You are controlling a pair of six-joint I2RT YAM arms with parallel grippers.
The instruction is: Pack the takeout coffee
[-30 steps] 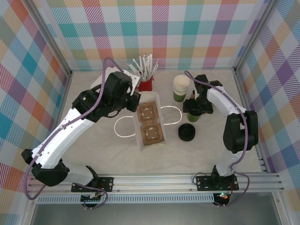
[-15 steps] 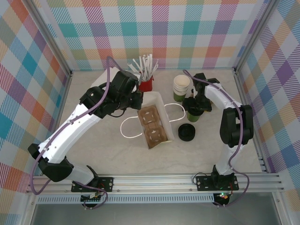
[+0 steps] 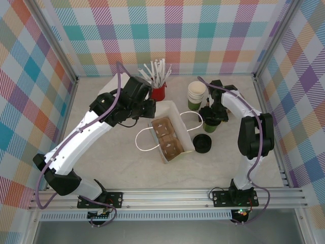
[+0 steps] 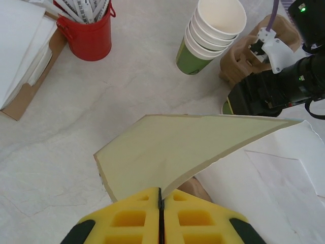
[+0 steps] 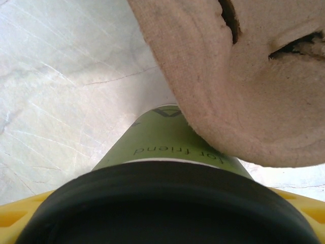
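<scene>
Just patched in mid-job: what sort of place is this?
Probably a mock café packing bench in a test cell: stacked paper cups, a paper bag holding a cup carrier, plaid backdrop walls.

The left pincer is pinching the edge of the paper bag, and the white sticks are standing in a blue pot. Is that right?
Almost! The pot holding the white sticks is red, not blue. You can see this in the left wrist view. The rest is right: the left pincer is pinching the edge of the paper bag.
</scene>
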